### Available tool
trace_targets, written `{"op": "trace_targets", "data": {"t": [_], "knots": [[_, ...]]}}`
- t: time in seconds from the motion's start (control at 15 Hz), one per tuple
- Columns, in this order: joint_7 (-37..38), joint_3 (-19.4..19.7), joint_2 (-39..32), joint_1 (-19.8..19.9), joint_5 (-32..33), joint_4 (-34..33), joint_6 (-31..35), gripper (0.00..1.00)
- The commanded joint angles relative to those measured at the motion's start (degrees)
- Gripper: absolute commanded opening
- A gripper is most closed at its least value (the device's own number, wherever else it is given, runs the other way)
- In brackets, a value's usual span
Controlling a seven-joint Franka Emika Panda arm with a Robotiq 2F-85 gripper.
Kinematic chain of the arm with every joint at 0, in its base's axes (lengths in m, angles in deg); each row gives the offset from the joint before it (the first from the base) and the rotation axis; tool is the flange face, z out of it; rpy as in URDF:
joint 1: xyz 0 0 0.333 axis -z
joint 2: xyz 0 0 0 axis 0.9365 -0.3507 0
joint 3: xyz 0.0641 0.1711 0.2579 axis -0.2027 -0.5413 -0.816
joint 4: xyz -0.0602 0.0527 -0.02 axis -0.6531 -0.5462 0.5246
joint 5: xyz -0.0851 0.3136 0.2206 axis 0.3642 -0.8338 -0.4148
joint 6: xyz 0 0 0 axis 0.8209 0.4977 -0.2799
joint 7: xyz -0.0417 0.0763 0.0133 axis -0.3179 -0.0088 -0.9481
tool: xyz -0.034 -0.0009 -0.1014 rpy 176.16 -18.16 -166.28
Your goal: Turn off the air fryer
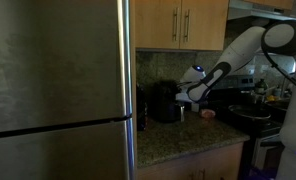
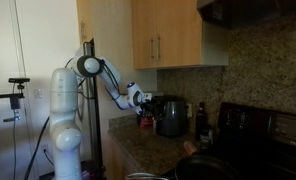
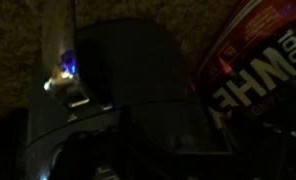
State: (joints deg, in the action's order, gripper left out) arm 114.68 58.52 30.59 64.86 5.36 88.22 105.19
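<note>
The air fryer [image 1: 166, 102] is a black boxy appliance on the granite counter, next to the fridge. It also shows in an exterior view [image 2: 172, 117] under the wooden cabinets. My gripper [image 1: 185, 96] hovers right at the fryer's upper side, close to it or touching; it shows as well in an exterior view [image 2: 144, 100]. In the dark wrist view the fryer's rounded top [image 3: 128, 60] fills the middle, with a small blue-white light [image 3: 66, 68] at its left. My fingers are lost in shadow, so I cannot tell if they are open or shut.
A large stainless-steel fridge [image 1: 58, 90] fills the near side. A black stove with pots [image 1: 250, 115] stands beyond the fryer. Wooden cabinets [image 2: 178, 35] hang above. A red printed package [image 3: 258, 50] stands beside the fryer. A small pink rounded item lies on the counter.
</note>
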Motion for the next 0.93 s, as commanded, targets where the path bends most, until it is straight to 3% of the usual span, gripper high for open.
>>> {"op": "trace_targets", "data": {"t": [0.0, 0.07, 0.13, 0.2, 0.47, 0.53, 0.67, 0.87], "knots": [[-9.54, -3.18, 10.38, -2.14, -13.61, 5.69, -15.18, 1.0], [-13.62, -5.76, 12.04, -1.33, -19.02, 5.89, -19.94, 1.0], [-13.06, -4.11, 14.53, -2.97, -18.34, 6.34, -24.76, 1.0], [-11.46, -4.74, 17.74, -2.38, -15.85, 5.94, -29.87, 1.0], [-14.46, -5.7, 29.09, -2.28, -16.86, 2.52, -48.9, 1.0], [-12.38, -6.29, 24.01, -1.49, -16.67, 2.65, -42.3, 1.0], [-13.28, -6.47, 29.05, -1.36, -16.88, 2.3, -47.69, 1.0], [-13.51, -6.52, 30.22, -1.34, -16.91, 2.48, -48.67, 1.0]]}}
